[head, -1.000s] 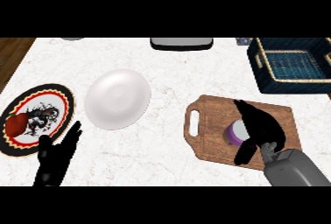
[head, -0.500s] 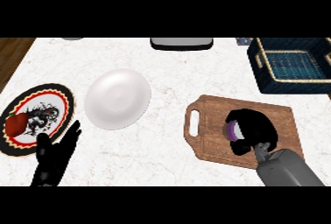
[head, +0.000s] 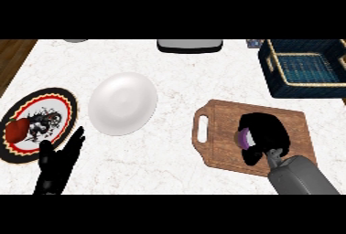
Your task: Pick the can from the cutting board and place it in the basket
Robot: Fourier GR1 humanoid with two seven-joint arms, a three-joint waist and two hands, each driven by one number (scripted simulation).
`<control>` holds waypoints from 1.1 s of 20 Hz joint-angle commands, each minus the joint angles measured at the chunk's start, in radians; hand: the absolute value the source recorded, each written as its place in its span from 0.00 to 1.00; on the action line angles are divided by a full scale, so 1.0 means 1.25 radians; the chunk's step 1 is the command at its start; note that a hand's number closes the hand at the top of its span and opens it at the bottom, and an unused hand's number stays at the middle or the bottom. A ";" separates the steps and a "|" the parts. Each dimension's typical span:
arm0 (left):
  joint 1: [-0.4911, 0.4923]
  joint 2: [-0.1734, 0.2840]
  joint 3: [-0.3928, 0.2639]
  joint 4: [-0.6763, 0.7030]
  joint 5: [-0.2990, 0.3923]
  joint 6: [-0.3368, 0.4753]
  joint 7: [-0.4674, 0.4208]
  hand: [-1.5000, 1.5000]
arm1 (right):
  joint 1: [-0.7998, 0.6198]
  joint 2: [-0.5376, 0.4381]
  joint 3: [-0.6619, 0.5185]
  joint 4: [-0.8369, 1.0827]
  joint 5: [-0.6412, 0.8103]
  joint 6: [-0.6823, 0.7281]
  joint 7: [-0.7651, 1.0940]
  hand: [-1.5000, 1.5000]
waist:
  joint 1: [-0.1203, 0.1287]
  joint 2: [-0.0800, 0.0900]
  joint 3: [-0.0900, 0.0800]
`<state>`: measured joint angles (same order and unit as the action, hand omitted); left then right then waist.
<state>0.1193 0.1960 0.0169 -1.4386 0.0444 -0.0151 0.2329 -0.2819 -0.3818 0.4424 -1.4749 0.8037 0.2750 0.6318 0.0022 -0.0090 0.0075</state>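
Observation:
A purple can [head: 242,137] stands on the wooden cutting board [head: 223,119] at the right. My right hand [head: 265,132] covers most of it, with its fingers curled round it from above and the right; only a sliver of purple shows at the hand's left. The dark blue woven basket [head: 272,75] sits at the far right, beyond the board. My left hand [head: 57,160] rests open at the lower left, fingers up.
A plain white plate [head: 123,103] lies in the middle of the marble counter. A patterned plate with a dark rim [head: 49,98] is at the left edge, beside my left hand. A grey object [head: 189,44] sits at the far edge.
My right hand has come down over the can and its fingers have curled round it, hiding most of it. The left hand has not moved.

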 commanded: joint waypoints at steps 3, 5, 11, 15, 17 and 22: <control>0.025 -0.024 -0.022 -0.023 -0.016 0.012 0.055 0.50 | -0.022 0.020 0.018 -0.031 0.048 0.033 -0.023 1.00 | 0.002 0.006 -0.006; 0.038 0.000 0.004 0.026 -0.007 -0.017 -0.005 0.50 | -0.072 0.041 0.032 -0.014 0.045 0.056 -0.045 1.00 | 0.006 0.007 -0.006; -0.007 0.005 0.022 0.037 0.009 -0.018 0.045 0.50 | -0.075 0.088 -0.062 -0.110 0.000 -0.042 -0.060 1.00 | -0.005 0.007 -0.006; 0.042 -0.012 0.011 0.005 -0.001 0.000 0.024 0.50 | -0.077 0.212 -0.198 -0.248 -0.144 -0.171 -0.056 1.00 | -0.021 0.000 -0.003; 0.038 0.005 0.026 -0.003 0.016 -0.018 0.035 0.50 | -0.121 0.220 -0.229 -0.302 -0.146 -0.183 -0.028 1.00 | -0.013 0.001 -0.005; 0.021 -0.002 0.017 -0.023 0.005 -0.005 0.065 0.50 | -0.223 0.135 -0.398 -0.428 -0.234 -0.095 0.086 1.00 | -0.015 0.001 -0.006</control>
<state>0.1411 0.1977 0.0440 -1.4690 0.0517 -0.0284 0.2538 -0.4865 -0.1751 0.0830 -1.8972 0.5960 0.1181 0.6600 -0.0151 -0.0109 0.0079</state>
